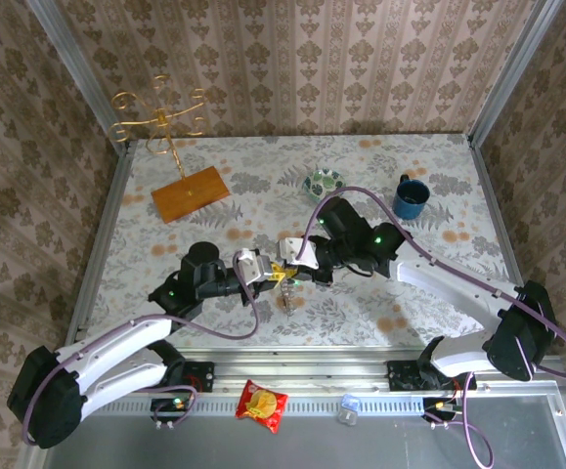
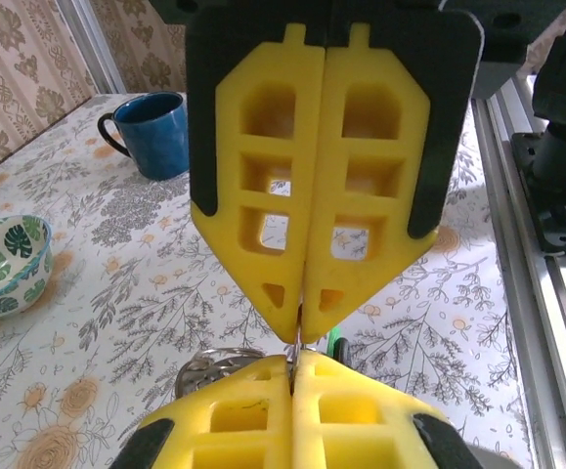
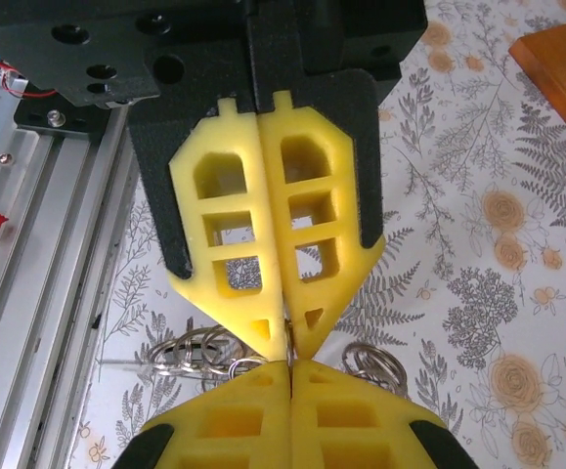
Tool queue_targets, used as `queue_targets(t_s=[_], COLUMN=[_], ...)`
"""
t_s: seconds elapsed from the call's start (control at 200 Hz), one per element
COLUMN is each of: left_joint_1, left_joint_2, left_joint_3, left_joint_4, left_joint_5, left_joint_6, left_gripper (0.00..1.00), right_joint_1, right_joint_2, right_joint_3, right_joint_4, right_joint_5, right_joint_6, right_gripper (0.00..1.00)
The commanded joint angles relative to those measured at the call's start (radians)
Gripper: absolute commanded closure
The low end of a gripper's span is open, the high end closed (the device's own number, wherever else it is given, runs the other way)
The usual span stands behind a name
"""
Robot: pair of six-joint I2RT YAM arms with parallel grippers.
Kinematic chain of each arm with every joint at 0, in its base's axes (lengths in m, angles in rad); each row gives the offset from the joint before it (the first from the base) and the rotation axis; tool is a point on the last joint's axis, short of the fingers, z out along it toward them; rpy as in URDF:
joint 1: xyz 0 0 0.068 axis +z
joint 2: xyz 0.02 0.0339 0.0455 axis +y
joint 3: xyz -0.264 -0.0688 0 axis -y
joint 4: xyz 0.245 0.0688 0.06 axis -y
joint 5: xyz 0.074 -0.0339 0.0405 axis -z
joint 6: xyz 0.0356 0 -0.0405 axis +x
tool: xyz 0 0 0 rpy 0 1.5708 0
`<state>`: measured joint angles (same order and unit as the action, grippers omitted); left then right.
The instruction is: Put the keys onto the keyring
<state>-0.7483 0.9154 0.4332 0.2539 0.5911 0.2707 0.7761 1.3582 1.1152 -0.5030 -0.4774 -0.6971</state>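
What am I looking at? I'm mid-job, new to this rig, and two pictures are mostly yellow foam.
The overhead picture looks down on two robot arms at the near edge of the table. The other two come from cameras on each wrist: the yellow foam is the claws' fingers. The left claw and right claw are shut, tip to tip, pinching a bunch of metal rings; a green key head shows beside them. On the table sit a bowl, a blue mug, and a wooden board with a gold wire stand.
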Motion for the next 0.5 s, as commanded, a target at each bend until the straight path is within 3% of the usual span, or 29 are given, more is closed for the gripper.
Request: queue_targets(t_s=[0.0,0.105,0.265,0.495], left_joint_1=[0.001,0.000,0.002,0.001], left_joint_2=[-0.001,-0.011,-0.010,-0.003], left_joint_3=[0.027,-0.012,-0.062,-0.079], left_joint_4=[0.001,0.098,0.233,0.280], left_joint_5=[0.004,0.005,0.011,0.031], left_joint_6=[0.016,-0.023,-0.068,-0.080], left_gripper=[1.00,1.00,1.00,1.00], right_joint_1=[-0.012,-0.064,-0.098,-0.100], right_joint_2=[-0.051,-0.099,-0.142,-0.134], right_joint_3=[-0.032,-0.126,-0.224,-0.261], right_joint_4=[0.092,0.205,0.321,0.378], right_joint_5=[-0.085,-0.153,-0.185,-0.168], right_joint_6=[0.067,0.155,0.238,0.277], right_gripper=[0.88,0.76,0.74,0.74])
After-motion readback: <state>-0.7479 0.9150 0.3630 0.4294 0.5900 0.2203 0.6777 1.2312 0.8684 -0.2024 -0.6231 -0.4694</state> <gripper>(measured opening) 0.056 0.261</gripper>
